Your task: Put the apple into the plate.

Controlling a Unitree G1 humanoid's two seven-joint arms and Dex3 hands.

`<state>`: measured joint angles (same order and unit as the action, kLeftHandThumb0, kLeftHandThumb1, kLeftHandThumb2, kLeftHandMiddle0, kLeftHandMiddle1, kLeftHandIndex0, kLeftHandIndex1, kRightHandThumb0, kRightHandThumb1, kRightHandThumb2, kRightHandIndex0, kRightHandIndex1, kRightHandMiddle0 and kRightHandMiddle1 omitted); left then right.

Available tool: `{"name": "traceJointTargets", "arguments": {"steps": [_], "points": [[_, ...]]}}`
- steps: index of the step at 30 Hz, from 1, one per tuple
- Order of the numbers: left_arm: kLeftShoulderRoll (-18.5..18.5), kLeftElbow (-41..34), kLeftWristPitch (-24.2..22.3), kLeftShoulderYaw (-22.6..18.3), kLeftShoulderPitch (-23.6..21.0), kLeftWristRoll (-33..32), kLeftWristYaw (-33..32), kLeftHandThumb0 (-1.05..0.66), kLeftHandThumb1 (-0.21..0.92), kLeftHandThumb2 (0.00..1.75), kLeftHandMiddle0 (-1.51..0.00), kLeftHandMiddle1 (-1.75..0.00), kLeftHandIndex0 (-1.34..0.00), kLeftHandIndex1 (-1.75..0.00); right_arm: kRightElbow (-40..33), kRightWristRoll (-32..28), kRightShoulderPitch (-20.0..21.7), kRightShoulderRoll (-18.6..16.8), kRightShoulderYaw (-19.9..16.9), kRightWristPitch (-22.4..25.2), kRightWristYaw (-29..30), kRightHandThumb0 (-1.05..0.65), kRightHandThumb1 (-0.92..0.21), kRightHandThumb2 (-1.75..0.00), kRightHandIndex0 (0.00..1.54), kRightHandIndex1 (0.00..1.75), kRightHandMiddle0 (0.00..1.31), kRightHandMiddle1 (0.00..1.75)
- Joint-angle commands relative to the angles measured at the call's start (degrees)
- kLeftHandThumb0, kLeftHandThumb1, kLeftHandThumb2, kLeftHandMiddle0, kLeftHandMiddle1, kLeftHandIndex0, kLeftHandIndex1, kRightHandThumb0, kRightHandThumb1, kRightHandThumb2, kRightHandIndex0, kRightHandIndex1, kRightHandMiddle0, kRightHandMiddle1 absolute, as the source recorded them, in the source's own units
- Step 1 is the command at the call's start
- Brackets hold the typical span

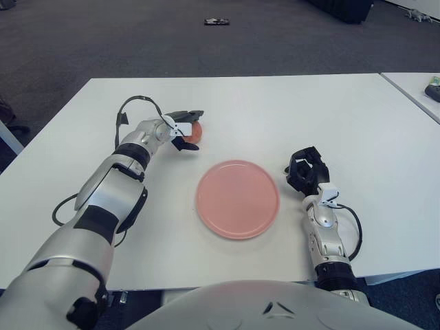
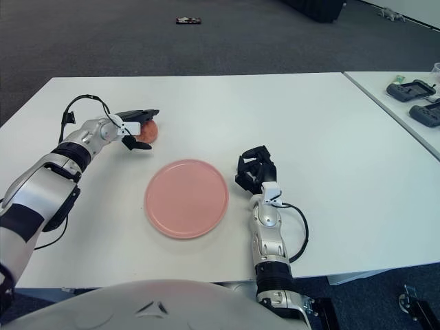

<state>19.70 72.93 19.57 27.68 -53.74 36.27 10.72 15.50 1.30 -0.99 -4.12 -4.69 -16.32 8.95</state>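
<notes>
The small red apple point(image 1: 195, 130) sits on the white table point(image 1: 289, 110), up and to the left of the pink plate point(image 1: 238, 199). My left hand point(image 1: 188, 129) reaches it from the left. Its upper fingers point(image 1: 190, 114) lie over the apple's top and its thumb is on the near side, but the hand is still open around the apple. The plate holds nothing. My right hand point(image 1: 306, 170) shows just right of the plate with its fingers curled on nothing.
A second table point(image 2: 405, 110) at the right carries black controllers point(image 2: 411, 89). A small dark object point(image 1: 216, 22) lies on the carpet far behind. A black cable point(image 1: 134, 103) loops off my left wrist.
</notes>
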Motion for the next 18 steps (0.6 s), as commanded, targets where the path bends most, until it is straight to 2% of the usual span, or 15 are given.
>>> {"name": "traceJointTargets", "arguments": {"steps": [1, 10, 18], "points": [[-1.05, 1.26, -1.01, -0.88, -0.68, -0.72, -3.07, -1.0, 0.61, 0.62, 0.0, 0.0, 0.0, 0.0, 1.42, -0.35, -0.63, 0.22, -0.19, -0.64, -0.34, -0.4, -0.61, -0.95, 0.58, 1.63, 0.39, 1.75], [-1.8, 2.49, -2.35, -1.87, 0.04, -1.38, -7.71, -0.96, 0.6, 0.62, 0.0, 0.0, 0.0, 0.0, 1.21, -0.31, -0.81, 0.03, -0.38, -1.34, -0.11, -0.4, -0.61, -0.96, 0.57, 1.62, 0.39, 1.75], [-1.8, 2.83, -2.99, -3.62, 0.42, -3.07, -8.46, -0.94, 0.57, 0.67, 0.0, 0.0, 0.0, 0.0, 0.38, -0.53, -1.31, -0.12, -0.56, -1.1, -0.09, -0.39, -0.63, -0.92, 0.54, 1.62, 0.37, 1.75]]}}
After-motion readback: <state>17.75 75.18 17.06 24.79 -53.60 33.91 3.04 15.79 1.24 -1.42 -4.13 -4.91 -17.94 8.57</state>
